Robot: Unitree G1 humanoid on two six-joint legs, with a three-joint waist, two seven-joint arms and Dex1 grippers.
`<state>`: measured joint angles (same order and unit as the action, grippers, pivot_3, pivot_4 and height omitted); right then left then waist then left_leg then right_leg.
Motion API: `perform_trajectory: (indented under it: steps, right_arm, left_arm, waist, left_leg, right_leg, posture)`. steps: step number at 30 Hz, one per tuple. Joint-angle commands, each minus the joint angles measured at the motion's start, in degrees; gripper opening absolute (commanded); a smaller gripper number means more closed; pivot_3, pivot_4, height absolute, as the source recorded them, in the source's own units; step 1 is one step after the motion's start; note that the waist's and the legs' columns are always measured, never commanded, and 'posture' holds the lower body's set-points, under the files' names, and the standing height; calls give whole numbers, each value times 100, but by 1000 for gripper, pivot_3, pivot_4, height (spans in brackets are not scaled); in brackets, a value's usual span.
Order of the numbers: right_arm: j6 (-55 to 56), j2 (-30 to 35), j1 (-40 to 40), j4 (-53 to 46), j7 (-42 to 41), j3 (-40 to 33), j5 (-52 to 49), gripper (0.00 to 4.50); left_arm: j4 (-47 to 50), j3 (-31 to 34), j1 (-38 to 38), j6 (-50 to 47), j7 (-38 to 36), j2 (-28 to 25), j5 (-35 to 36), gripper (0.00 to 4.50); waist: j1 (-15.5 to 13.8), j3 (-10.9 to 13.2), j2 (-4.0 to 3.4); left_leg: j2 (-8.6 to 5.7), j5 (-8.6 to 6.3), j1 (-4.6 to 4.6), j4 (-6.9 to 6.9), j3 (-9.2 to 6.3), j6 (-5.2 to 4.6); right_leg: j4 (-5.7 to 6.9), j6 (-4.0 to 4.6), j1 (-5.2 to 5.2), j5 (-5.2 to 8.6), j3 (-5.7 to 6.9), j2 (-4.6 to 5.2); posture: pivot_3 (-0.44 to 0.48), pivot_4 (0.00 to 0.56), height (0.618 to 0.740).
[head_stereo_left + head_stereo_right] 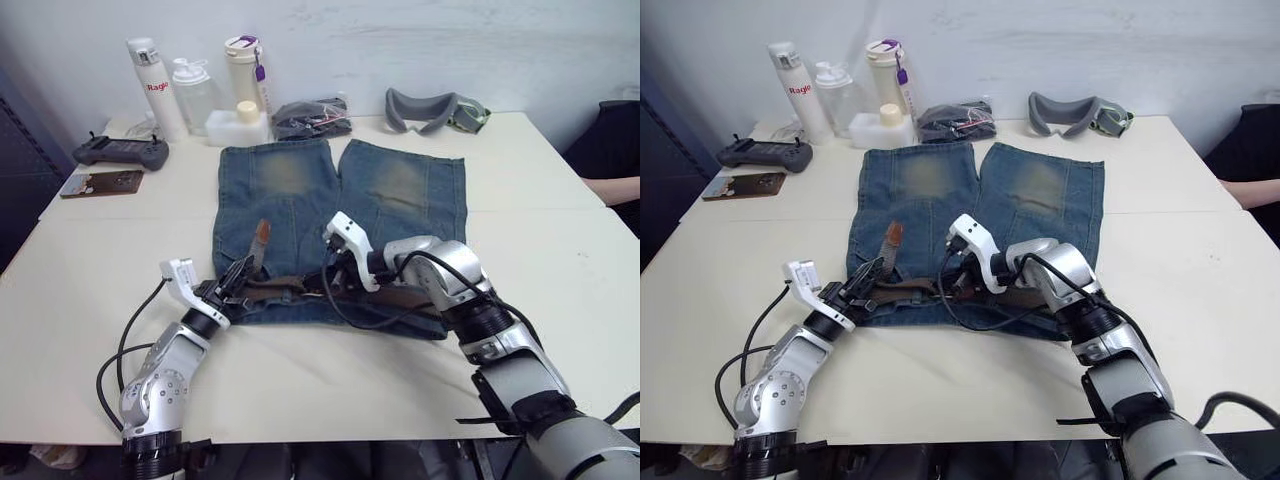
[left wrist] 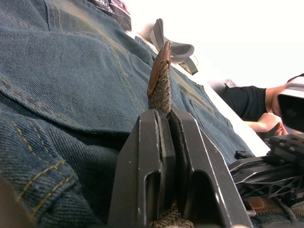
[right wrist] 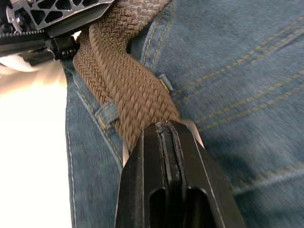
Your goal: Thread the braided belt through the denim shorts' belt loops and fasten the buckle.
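White counter [image 1: 560,250] carried the denim shorts [image 1: 330,215], with the braided belt [image 3: 128,80] along their waistband. Left gripper [image 2: 164,118] fingers pinched the belt below its upright leather tip; right gripper [image 3: 164,130] fingers pinched the belt mid-waistband.

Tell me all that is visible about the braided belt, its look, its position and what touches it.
The braided belt is a narrow olive-brown woven strap with a reddish-brown leather tip. It lies along the waistband of the denim shorts, at their edge nearest the robot. The left hand is shut on it near the tip, which sticks up and away over the shorts. The right hand is shut on the strap farther along, beside a belt loop.
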<state>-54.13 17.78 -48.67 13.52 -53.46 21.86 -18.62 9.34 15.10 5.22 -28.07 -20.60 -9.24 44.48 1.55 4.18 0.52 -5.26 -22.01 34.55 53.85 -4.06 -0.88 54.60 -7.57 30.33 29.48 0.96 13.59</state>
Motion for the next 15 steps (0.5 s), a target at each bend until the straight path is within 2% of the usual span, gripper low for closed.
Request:
perform_trajectory:
  steps: [1, 7, 9, 15]
  right_arm:
    - [-210, -12, 448, 688, 32, 1067, 616, 44]
    - [39, 129, 514, 611, -75, 1445, 1052, 44]
    - [54, 183, 559, 605, -91, 1413, 1085, 44]
    - [-253, 475, 512, 79, -152, 989, 840, 44]
  left_arm:
    - [58, -145, 33, -90, -29, 7, -26, 0]
    - [213, -105, 464, -323, -70, -201, 121, 0]
    - [228, -88, 554, -386, -60, -234, 140, 0]
    - [201, -149, 655, -503, -149, -284, 101, 0]
  waist:
    - [2, -26, -5]
    - [1, -64, -8]
    - [1, -68, -2]
    - [-29, -48, -24]
  left_leg:
    - [0, -6, -4, 0, 0, 0]
    - [-1, -32, -32, -1, -3, -5]
    - [-4, -50, -54, 1, -3, -5]
    - [-4, -57, -49, 1, -5, -3]
  right_leg:
    - [0, 0, -2, 0, 0, 0]
    - [-7, -3, -39, 15, 1, -2]
    - [-39, -18, -80, 72, 1, -2]
    - [-45, -20, -80, 73, 0, -1]
  posture:
    - [0, 150, 627]
    - [0, 150, 627]
    - [0, 150, 627]
    - [0, 150, 627]
